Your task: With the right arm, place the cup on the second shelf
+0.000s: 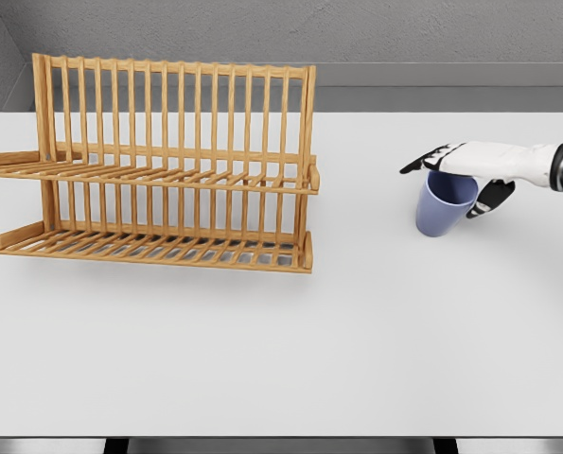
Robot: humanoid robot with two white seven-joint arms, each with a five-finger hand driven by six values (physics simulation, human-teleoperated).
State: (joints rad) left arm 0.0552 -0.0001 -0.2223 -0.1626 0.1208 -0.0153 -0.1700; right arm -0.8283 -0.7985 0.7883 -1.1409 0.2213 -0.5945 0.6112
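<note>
White bench (281,359) fills the foreground, with a two-tier wooden rack (167,170) standing at its left. Well apart, at the right, the right hand (470,170) reaches in from the right edge, its fingers (423,163) still open around the cup (444,206). The cup is plain lavender-blue, handleless, tapered, and upright, standing on the surface. To do this well, keep it level, carry it high across, and approach the upper shelf (158,175) from the front, clearing the slats.
</note>
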